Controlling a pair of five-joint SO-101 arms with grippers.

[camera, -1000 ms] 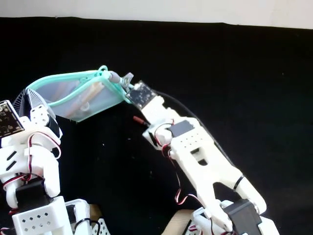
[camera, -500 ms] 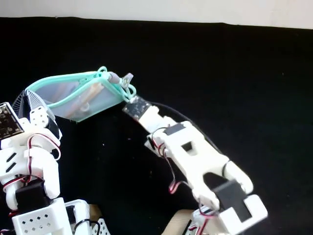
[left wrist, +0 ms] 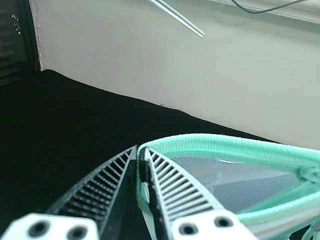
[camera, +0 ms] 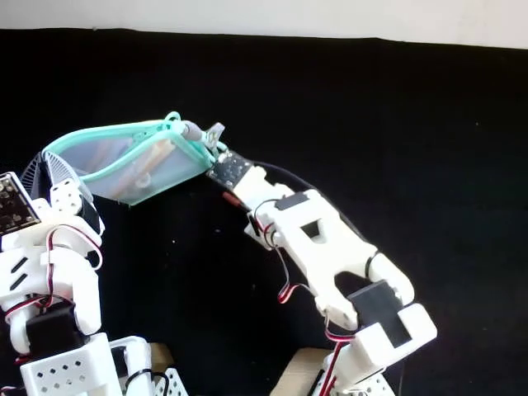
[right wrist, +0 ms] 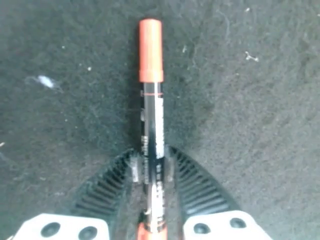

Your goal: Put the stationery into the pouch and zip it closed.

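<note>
Black bench (camera: 396, 115). Right arm (camera: 330, 247) stretches across it to the pouch's right end. Left arm (camera: 49, 264) stands at the bench's left side. Pouch (camera: 124, 161), clear with a teal zip edge, is held up off the bench, mouth gaping, pale sticks (camera: 153, 157) inside. Pen (right wrist: 151, 100), orange cap pointing away from its claw, is over the bench just beside the pouch's right end. Left claw (left wrist: 140, 155) clamped on the pouch's teal rim at its left end. Right claw (right wrist: 151, 162) clamped on the pen barrel. Grey zip pull (camera: 216, 130) at the pouch's right end.
</note>
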